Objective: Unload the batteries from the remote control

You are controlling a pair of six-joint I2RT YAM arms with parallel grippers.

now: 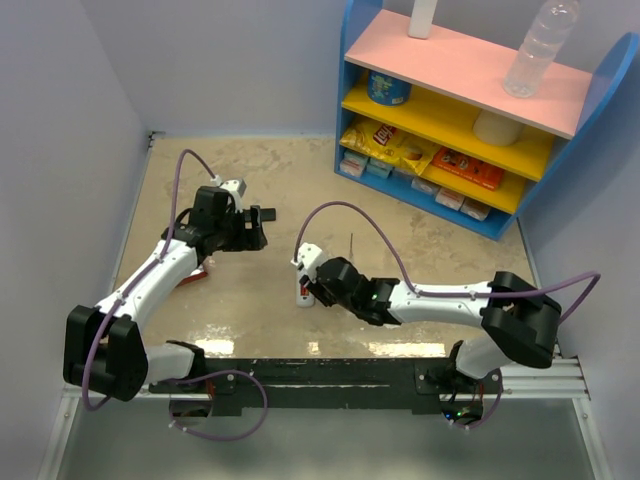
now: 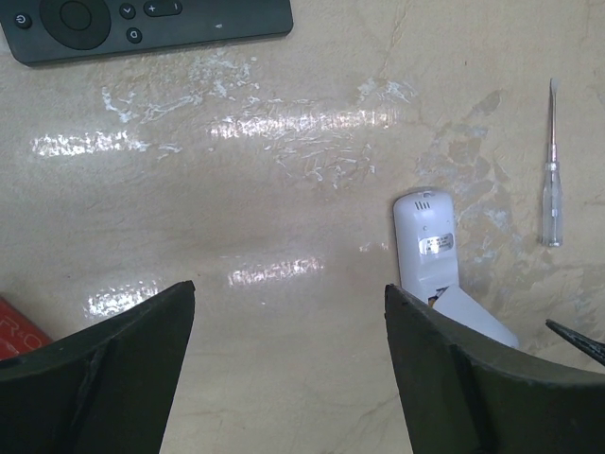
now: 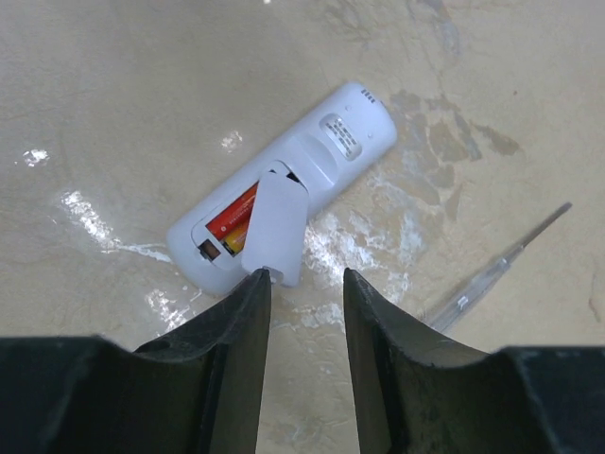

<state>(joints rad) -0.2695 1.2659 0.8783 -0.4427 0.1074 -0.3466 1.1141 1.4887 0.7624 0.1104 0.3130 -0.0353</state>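
Right gripper (image 3: 306,276), black jaws partly apart on nothing, hovers at the askew flat white cover (image 3: 279,222) half-hiding orange-red cylinder batteries (image 3: 232,216) in the white plastic remote control (image 3: 317,151): probably light, rigid, slippery, best pinched mid-barrel; left gripper (image 2: 289,288) gapes, empty.

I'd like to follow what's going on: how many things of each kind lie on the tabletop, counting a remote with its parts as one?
Remote controls: 2 (white remote, black remote)
Screwdriver: 1
Red flat item, mostly hidden: 1
Total: 4
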